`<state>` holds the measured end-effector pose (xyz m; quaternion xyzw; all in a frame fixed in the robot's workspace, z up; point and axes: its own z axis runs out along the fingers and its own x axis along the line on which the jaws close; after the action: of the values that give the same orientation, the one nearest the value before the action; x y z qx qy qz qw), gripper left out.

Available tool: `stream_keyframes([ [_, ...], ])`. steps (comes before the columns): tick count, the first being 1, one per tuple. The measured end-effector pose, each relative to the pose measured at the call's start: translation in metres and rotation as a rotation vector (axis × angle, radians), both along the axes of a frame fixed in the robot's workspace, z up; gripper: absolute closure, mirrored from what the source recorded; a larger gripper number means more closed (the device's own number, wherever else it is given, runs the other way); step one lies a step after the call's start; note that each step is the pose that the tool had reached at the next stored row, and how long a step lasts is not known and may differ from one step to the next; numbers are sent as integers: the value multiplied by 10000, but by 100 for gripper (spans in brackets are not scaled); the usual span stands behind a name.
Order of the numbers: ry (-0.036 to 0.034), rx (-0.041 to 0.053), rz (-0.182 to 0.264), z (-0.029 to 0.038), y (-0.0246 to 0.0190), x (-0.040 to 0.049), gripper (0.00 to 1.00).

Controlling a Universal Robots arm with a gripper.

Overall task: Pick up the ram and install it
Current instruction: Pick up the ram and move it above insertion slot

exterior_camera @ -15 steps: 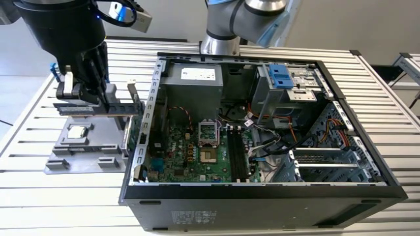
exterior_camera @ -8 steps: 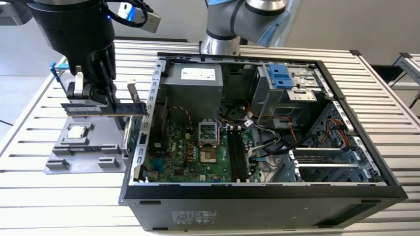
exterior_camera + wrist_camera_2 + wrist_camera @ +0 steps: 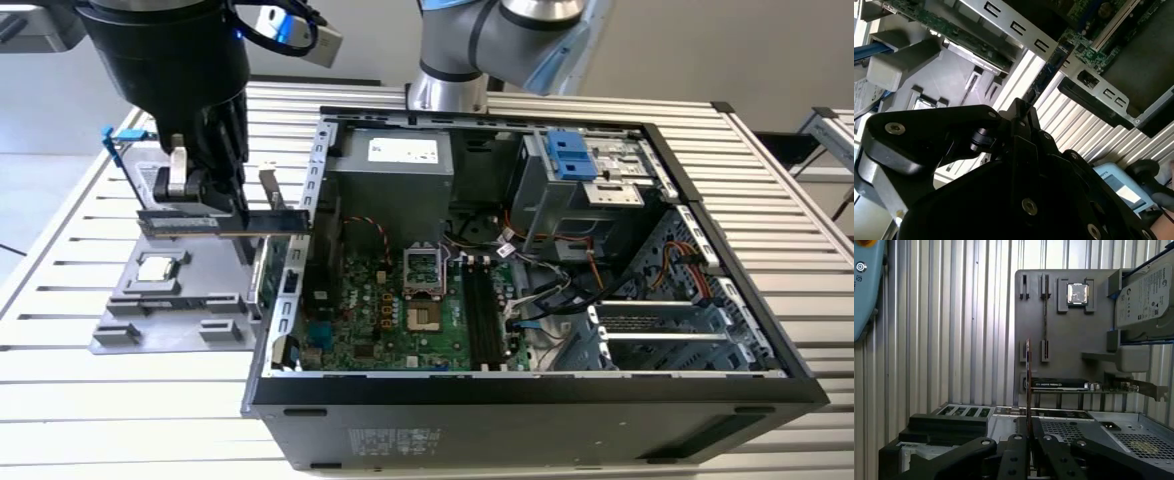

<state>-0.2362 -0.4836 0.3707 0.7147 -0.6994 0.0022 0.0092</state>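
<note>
My gripper (image 3: 200,205) hangs over the grey holder tray (image 3: 120,325) at the exterior view's left, just outside the open computer case (image 3: 534,400). It is shut on the ram (image 3: 274,222), a slim dark stick held level and lifted clear of the tray, one end reaching the case's wall. In the first wrist view the ram (image 3: 1028,370) is edge-on, rising from between the gripper (image 3: 1028,432) fingers. The second wrist view has the ram (image 3: 1050,72) pointing away from the gripper (image 3: 1022,107). The motherboard's black slots (image 3: 481,310) lie inside the case, apart from the ram.
The tray (image 3: 1069,330) carries a square silver processor chip (image 3: 1077,293), a hard drive (image 3: 1144,295) in a blue frame and an expansion card (image 3: 1059,384). The arm's base (image 3: 447,90) stands behind the case. Cables and a drive cage (image 3: 587,190) fill the case's right side.
</note>
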Motion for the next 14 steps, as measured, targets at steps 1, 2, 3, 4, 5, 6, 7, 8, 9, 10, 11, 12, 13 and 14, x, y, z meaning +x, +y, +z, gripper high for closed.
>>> stream_keyframes([
  [1,0,0,-1,0,0,10,100],
  [2,0,-1,-1,0,0,21,100],
  [3,0,-1,0,0,0,30,100],
  [4,0,-1,0,0,0,39,100],
  [5,0,-2,-1,0,0,49,100],
  [6,1,-2,-1,0,0,58,100],
  [7,1,-3,0,0,0,67,100],
  [8,0,-3,0,0,0,76,100],
  [9,0,-3,-1,0,0,87,100],
  [10,0,-3,-1,0,0,97,100],
  [11,0,-3,-1,0,0,108,100],
  [12,0,-3,0,0,0,118,100],
  [13,0,-4,0,0,0,127,100],
  [14,0,-5,-1,0,0,137,100],
])
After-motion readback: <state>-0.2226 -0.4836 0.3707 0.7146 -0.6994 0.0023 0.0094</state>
